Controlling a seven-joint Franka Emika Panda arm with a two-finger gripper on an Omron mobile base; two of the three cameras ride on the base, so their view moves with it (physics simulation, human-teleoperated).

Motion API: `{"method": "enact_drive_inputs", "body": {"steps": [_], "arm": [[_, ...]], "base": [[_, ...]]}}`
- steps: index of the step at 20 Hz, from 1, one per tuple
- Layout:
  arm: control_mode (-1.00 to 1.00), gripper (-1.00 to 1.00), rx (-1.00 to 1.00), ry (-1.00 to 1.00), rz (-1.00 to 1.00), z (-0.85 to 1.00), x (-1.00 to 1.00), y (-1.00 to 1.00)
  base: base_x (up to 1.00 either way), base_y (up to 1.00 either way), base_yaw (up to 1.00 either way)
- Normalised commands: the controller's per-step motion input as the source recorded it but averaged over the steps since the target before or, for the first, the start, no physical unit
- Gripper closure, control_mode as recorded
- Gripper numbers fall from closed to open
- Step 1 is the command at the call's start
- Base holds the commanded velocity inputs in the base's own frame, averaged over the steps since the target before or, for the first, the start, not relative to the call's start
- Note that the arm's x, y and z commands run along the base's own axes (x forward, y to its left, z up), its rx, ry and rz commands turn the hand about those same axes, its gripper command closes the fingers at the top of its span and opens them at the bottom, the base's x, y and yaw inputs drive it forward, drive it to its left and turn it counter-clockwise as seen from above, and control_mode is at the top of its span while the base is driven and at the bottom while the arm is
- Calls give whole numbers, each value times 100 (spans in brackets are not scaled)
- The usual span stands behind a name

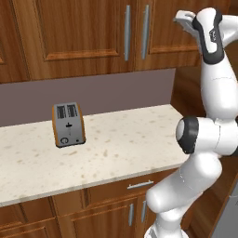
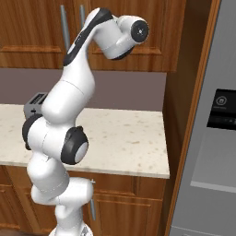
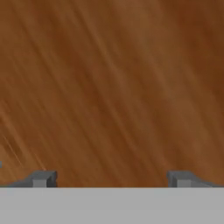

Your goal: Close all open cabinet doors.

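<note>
Two tall reddish-brown cabinet doors hang above the counter, the left door (image 1: pixel 69 32) and the right door (image 1: pixel 162 28), each with a vertical silver bar handle (image 1: pixel 127 32) near the seam. Both look flush with the cabinet front. My arm reaches up to the right door (image 2: pixel 159 27), with the hand (image 1: pixel 186 19) right against it. In the hand view my gripper (image 3: pixel 111 178) is open, its fingertips (image 3: pixel 43 178) wide apart, with wood grain of the door (image 3: pixel 113 87) very close in front and nothing between them.
A silver and brown toaster (image 1: pixel 69 124) stands on the speckled counter (image 1: pixel 121 148). Drawer fronts and base cabinet doors (image 1: pixel 111 218) sit below it. A grey fridge (image 2: pixel 212 138) and a wooden side panel (image 2: pixel 177 115) close off the right.
</note>
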Motion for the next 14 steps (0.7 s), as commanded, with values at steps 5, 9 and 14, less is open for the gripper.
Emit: {"method": "enact_drive_inputs", "body": {"steps": [5, 9, 14], "arm": [[-100, -100, -1, 0, -11, -12, 62, 27], [-100, -100, 0, 0, -11, -11, 54, 16], [-100, -100, 0, 4, -6, -6, 22, 0]], "base": [[0, 0, 0], [0, 0, 0], [0, 0, 0]]}}
